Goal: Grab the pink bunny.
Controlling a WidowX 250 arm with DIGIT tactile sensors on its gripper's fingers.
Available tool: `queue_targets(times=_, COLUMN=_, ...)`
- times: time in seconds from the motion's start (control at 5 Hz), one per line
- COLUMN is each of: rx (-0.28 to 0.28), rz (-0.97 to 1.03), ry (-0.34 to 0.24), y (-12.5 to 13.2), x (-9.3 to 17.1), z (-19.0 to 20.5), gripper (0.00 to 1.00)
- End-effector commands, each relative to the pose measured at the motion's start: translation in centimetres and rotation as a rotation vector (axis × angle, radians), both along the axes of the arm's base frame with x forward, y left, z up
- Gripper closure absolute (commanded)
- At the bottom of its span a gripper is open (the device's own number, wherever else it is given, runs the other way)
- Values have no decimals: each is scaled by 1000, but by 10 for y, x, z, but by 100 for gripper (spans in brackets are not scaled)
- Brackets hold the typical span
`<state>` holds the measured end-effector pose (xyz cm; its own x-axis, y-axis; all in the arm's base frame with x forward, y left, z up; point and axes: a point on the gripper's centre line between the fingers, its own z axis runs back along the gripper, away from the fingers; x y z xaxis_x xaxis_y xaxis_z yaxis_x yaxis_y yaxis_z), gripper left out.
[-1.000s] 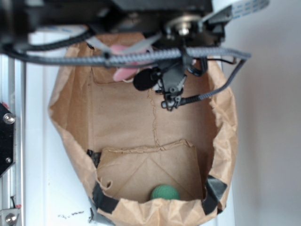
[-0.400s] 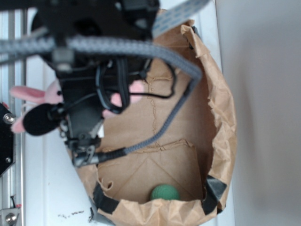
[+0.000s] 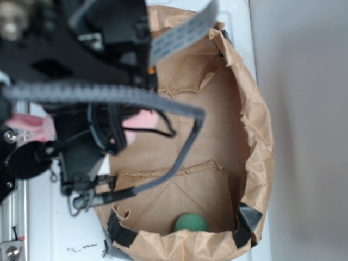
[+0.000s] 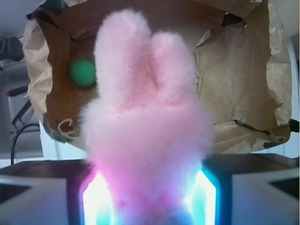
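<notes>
The pink bunny [image 4: 147,126] fills the middle of the wrist view, fuzzy, with both long ears pointing up. My gripper [image 4: 149,199] is shut on its body, and the lit pads [image 4: 96,199] press in from both sides. In the exterior view only pink patches of the bunny [image 3: 140,118] show from under the black arm [image 3: 81,70]. The arm hangs over the left rim of the brown paper bag [image 3: 255,136]. The bunny is lifted above the bag's floor.
A green ball [image 3: 191,222] lies on the bag's floor near the front wall, and it shows in the wrist view too as the green ball [image 4: 83,73]. A metal rail [image 3: 13,217] runs down the left edge. Cables loop below the arm.
The arm has swung from the back of the bag to its left rim, carrying the bunny along. The green ball has not moved.
</notes>
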<state>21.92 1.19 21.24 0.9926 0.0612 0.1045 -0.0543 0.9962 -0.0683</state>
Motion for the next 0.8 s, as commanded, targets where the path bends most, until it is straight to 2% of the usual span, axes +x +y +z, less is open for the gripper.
queue_targets(times=0.0, rx=-2, rz=67, ry=-114, y=0, x=30, z=-3, gripper=100)
queue_targets(times=0.2, rx=9, rz=87, ry=-124, y=-6, x=38, z=-7, gripper=100)
queue_targets(times=0.4, rx=-10, rz=87, ry=-124, y=-6, x=34, z=-7, gripper=100)
queue_targets(times=0.6, rx=21, rz=88, ry=-146, y=-6, x=32, z=-11, gripper=100)
